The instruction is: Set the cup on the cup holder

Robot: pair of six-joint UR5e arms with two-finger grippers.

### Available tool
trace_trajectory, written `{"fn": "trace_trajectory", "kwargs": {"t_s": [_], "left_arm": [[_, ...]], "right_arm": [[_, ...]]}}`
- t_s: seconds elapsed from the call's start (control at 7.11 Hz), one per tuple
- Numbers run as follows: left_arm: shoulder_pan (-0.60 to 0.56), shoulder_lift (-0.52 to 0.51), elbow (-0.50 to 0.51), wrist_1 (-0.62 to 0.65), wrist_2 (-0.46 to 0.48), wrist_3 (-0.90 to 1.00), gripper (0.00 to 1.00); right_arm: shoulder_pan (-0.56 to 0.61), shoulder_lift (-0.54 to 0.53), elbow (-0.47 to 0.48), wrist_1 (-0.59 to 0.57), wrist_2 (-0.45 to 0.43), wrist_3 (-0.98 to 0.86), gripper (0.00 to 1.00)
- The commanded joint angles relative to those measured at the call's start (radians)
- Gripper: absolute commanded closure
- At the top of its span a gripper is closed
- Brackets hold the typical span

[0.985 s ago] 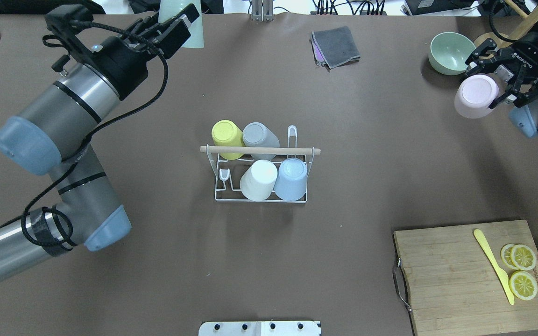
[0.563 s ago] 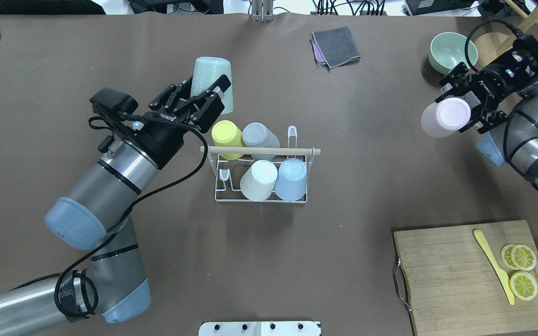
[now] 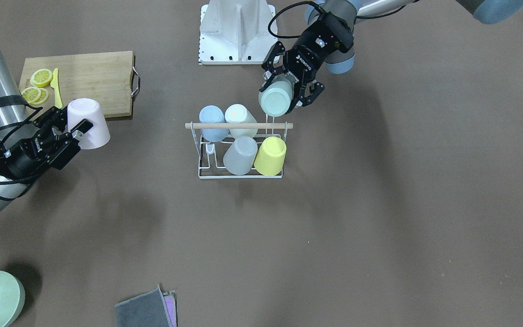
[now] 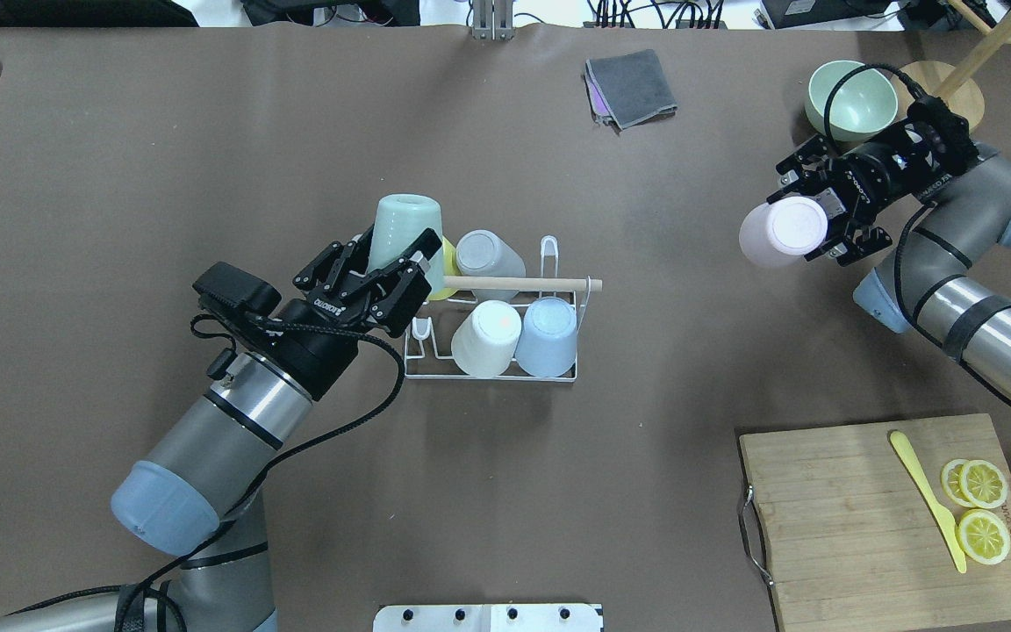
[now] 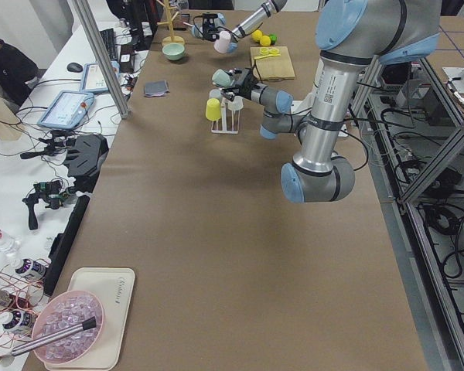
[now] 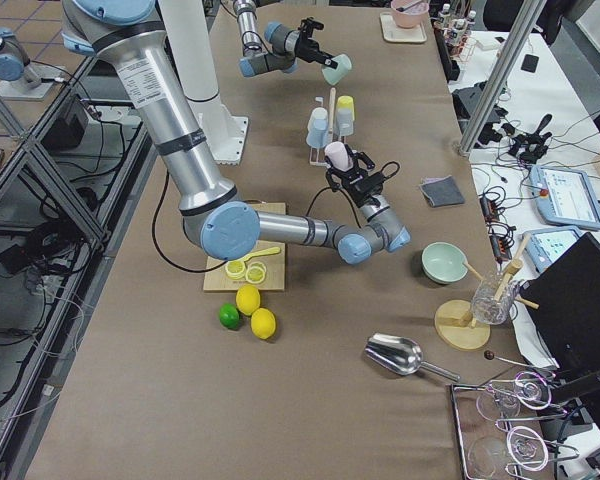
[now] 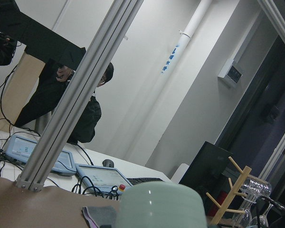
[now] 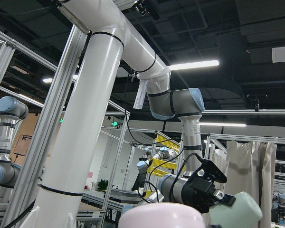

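I have the left gripper (image 4: 390, 253) clamped on the green cup (image 4: 406, 219), tilted above the left end of the holder (image 4: 514, 283) by the yellow cup (image 3: 270, 156), and the right gripper (image 4: 808, 218) clamped on the pink cup (image 4: 777, 235), well right of it.

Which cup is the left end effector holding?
The mint-green cup, inverted by the cup holder. The pink cup is in the right end effector; the other four sit racked.
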Motion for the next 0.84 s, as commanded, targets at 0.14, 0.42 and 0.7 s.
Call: {"fn": "trace_trajectory", "kwargs": {"t_s": [0.14, 0.42, 0.7], "left_arm": [[0.034, 0.000, 0.047, -0.025, 0.027, 0.004, 1.00], [0.043, 0.000, 0.060, -0.036, 0.028, 0.006, 1.00], [0.050, -0.001, 0.067, -0.036, 0.032, 0.004, 1.00]], "right_arm": [[0.001, 0.109, -0.006, -0.179, -0.038, -0.038, 0.63], [0.001, 0.169, -0.013, -0.255, -0.042, -0.044, 0.62], [-0.002, 0.210, -0.030, -0.281, -0.060, -0.046, 0.62]]}}
